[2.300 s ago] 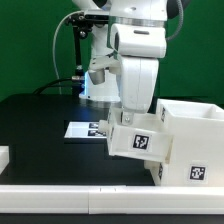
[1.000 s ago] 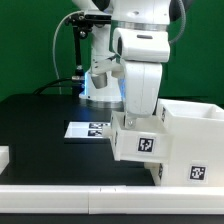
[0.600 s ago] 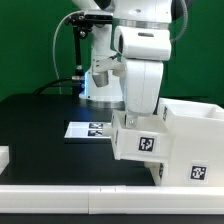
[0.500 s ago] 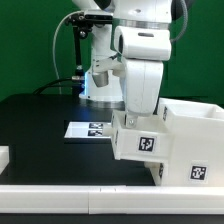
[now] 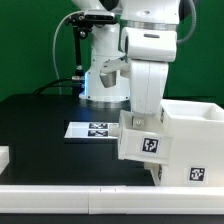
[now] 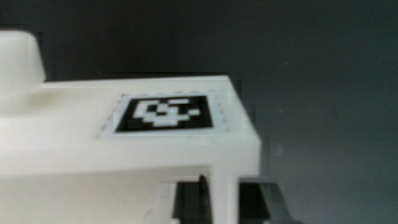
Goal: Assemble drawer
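My gripper (image 5: 141,119) is shut on the wall of a small white drawer tray (image 5: 146,144) and holds it above the table. The tray's tagged face points toward the camera, and its right side is close against the large white box shell (image 5: 192,140) at the exterior view's right; I cannot tell if they touch. In the wrist view the gripper (image 6: 226,203) has a black finger on each side of a thin white wall of the tray (image 6: 107,150), which carries a tag (image 6: 169,113).
The marker board (image 5: 92,130) lies flat on the black table behind the tray. A long white bar (image 5: 60,190) edges the table's front. A small white part (image 5: 3,157) sits at the exterior view's left edge. The arm's base (image 5: 100,80) stands at the back.
The arm has carried the tray toward the exterior view's right, closer to the box shell. The tray was tilted earlier and now hangs more level.
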`<action>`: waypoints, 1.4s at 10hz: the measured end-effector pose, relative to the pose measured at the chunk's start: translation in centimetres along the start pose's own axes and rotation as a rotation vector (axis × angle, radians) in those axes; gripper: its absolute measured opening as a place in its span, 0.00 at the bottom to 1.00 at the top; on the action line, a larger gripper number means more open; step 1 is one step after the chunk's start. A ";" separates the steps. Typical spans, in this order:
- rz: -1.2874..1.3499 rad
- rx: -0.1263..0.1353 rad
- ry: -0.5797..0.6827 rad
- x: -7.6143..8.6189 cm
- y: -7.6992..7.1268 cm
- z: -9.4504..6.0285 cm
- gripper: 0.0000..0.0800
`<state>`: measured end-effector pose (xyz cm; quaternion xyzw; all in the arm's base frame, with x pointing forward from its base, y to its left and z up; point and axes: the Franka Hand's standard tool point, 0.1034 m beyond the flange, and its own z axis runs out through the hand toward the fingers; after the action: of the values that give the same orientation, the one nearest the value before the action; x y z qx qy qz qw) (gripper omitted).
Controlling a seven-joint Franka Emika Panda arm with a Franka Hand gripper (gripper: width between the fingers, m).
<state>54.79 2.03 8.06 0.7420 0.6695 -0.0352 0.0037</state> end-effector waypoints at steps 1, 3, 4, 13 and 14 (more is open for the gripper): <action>0.030 0.002 0.003 0.3 -0.1 0.1 0.05; 0.022 0.002 0.002 0.5 -0.1 0.1 0.05; 0.010 0.000 0.002 0.9 -0.2 0.1 0.05; -0.071 0.014 -0.026 -0.8 0.2 -2.9 0.79; -0.066 0.029 -0.046 -1.7 0.9 -4.4 0.79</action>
<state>55.77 0.48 12.50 0.7185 0.6928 -0.0618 0.0072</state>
